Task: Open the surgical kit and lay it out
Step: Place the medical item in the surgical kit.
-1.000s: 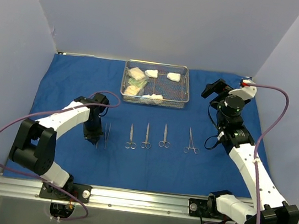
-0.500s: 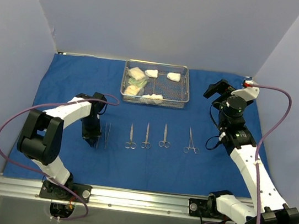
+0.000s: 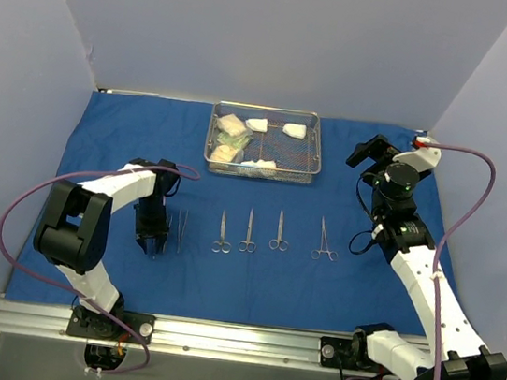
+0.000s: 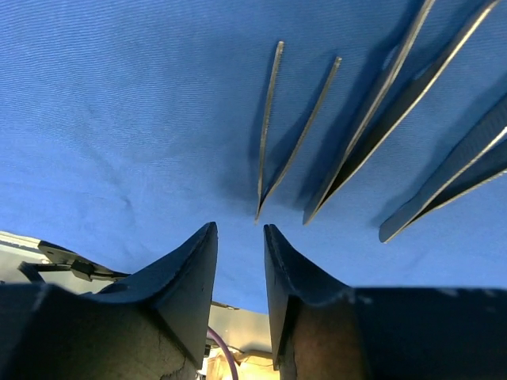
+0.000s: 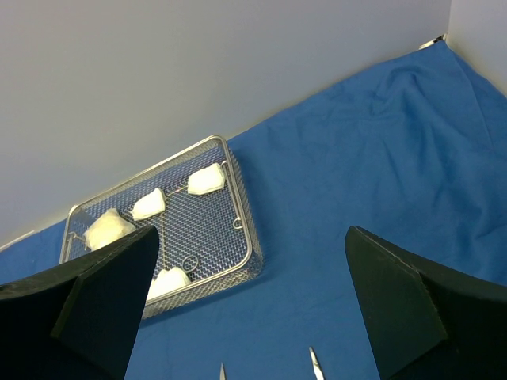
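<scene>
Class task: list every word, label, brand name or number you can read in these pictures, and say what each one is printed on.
None: no text can be read in any view.
The cloth, tray, scissors and gauze show no print.

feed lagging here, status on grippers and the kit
Left gripper open, empty, at tweezers. Right gripper open, empty, near tray. Instruments in row on cloth. Nothing blocking.

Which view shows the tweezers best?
Left wrist: the tweezers lie close up, both arms and the joined end clear, just beyond the left pincer. The top view shows them small and thin; the right wrist view does not show them.
</scene>
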You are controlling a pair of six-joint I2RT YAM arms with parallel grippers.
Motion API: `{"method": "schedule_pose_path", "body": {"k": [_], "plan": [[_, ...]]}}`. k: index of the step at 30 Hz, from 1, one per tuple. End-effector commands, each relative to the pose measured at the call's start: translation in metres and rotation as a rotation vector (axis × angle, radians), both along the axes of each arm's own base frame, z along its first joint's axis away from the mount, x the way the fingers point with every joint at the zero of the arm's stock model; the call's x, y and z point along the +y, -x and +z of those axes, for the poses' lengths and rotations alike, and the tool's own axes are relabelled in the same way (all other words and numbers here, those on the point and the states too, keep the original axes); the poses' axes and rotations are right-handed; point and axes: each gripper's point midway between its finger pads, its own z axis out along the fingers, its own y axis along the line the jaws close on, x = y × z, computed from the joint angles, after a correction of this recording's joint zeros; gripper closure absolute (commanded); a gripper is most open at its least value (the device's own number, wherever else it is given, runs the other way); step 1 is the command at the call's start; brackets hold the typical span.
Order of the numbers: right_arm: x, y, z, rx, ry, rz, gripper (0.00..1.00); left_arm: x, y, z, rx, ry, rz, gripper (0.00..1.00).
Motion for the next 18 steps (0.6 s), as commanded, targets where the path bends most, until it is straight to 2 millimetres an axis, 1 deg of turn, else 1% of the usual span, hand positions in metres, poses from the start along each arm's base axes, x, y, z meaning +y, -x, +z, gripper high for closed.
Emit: {"method": "schedule_pose_path", "body": {"k": [1, 3, 6, 8, 10, 11, 12, 14, 15, 16, 17, 18], "plan": [[-0.007, 0.002, 0.010, -0.032, 0.003, -0.027, 0.00, 0.004, -0.005, 0.007, -0.003, -0.027, 0.015, 0.61], [-0.006, 0.001, 0.009, -0.032, 0.003, -0.021, 0.00, 0.003, -0.005, 0.007, -0.004, -0.020, 0.013, 0.60], [-0.006, 0.001, 0.007, -0.027, 0.004, -0.016, 0.00, 0.000, -0.008, 0.011, -0.030, 0.001, 0.006, 0.56], [-0.004, 0.000, 0.008, -0.028, 0.003, -0.008, 0.00, -0.004, -0.013, 0.018, -0.071, 0.034, -0.002, 0.46], [-0.003, 0.000, 0.009, -0.031, 0.005, -0.003, 0.00, -0.006, -0.017, 0.025, -0.108, 0.048, -0.005, 0.41], [-0.003, 0.000, 0.009, -0.031, 0.009, 0.000, 0.00, -0.006, -0.020, 0.033, -0.144, 0.056, -0.009, 0.38], [-0.003, 0.000, 0.010, -0.032, 0.016, 0.001, 0.00, -0.007, -0.026, 0.042, -0.176, 0.061, -0.009, 0.37], [-0.004, -0.001, 0.011, -0.035, 0.022, 0.001, 0.00, -0.003, -0.031, 0.067, -0.254, 0.050, -0.004, 0.24], [-0.004, -0.001, 0.012, -0.037, 0.029, 0.001, 0.00, -0.004, -0.041, 0.085, -0.316, 0.055, -0.001, 0.16], [-0.004, -0.002, 0.012, -0.038, 0.042, 0.001, 0.00, -0.004, -0.046, 0.105, -0.390, 0.068, -0.001, 0.07], [-0.005, -0.003, 0.013, -0.041, 0.050, 0.002, 0.00, -0.005, -0.051, 0.120, -0.445, 0.081, -0.003, 0.06], [-0.004, -0.004, 0.013, -0.042, 0.059, 0.007, 0.00, -0.009, -0.062, 0.142, -0.526, 0.107, -0.008, 0.06]]}}
